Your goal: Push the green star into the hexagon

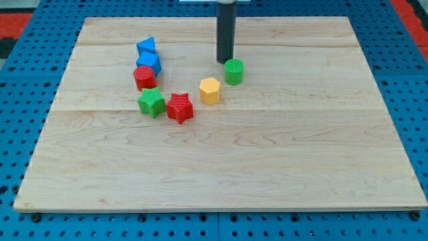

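Note:
The green star point(152, 102) lies left of centre on the wooden board point(221, 174), touching or nearly touching the red star point(179, 108) on its right. The yellow hexagon point(210, 90) stands further to the view's right, apart from both stars. My tip point(225, 61) is the end of the dark rod and rests just up and left of the green cylinder point(233, 71). It is up and right of the hexagon and well to the right of the green star.
A red cylinder point(144, 77) sits just above the green star. A blue cube point(149, 63) and a blue triangular block point(146, 46) stand above it in a column. Blue pegboard point(27, 107) surrounds the board.

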{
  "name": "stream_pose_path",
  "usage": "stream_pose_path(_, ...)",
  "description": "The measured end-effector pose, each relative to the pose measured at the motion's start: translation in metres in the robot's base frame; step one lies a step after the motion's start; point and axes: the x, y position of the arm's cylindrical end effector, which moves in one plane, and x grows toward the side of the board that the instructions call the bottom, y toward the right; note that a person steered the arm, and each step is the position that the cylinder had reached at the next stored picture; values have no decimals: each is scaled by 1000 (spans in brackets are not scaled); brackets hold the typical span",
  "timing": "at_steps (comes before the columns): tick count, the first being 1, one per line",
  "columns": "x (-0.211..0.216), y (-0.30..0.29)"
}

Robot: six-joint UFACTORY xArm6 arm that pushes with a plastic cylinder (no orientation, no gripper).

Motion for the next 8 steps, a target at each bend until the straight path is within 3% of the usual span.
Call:
stream_pose_path(1, 29, -89)
stream_pose_path(2, 23, -95)
stream_pose_path(3, -27, -62)
stream_pose_path(4, -50, 33)
stream_pose_path(5, 40, 133)
stream_pose_path(6, 197, 105)
stream_pose_path(7, 276, -35)
stream_pose_path(8, 243, -167)
